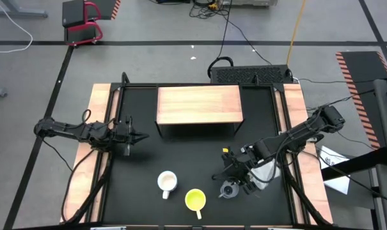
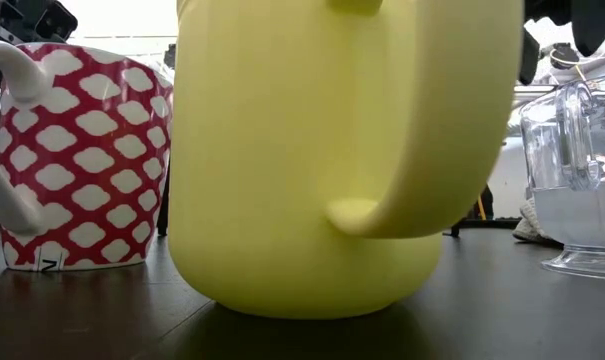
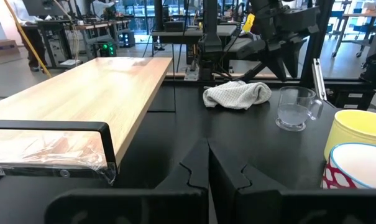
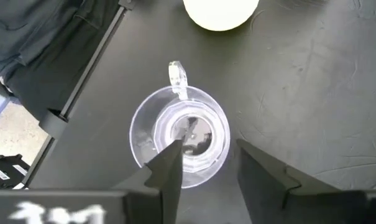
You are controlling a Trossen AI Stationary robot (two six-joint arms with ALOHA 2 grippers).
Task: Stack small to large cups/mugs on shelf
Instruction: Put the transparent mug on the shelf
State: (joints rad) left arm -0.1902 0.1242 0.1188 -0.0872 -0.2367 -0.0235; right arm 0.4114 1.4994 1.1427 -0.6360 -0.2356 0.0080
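Filling the low view, closest to the camera, the yellow mug (image 2: 342, 150) is standing upright on the black tabletop (image 1: 180, 153), and the white mug with the red pattern (image 2: 77, 155) is standing just beside it. Both mugs are sitting near the front edge of the table. My right gripper (image 4: 222, 165) is hanging directly over the small clear glass cup (image 4: 179, 137), with the fingers apart; one finger (image 4: 166, 171) is pointing over the inside of the cup and the other is standing outside its rim. The cup is standing upright, near the yellow mug. My left gripper (image 3: 207, 165) is waiting over the left part of the table, fingers pressed together, holding nothing. The light wooden shelf (image 1: 199, 105) is standing at the back, well apart from all three cups. A white cloth (image 3: 237, 94) is lying beyond the glass cup.
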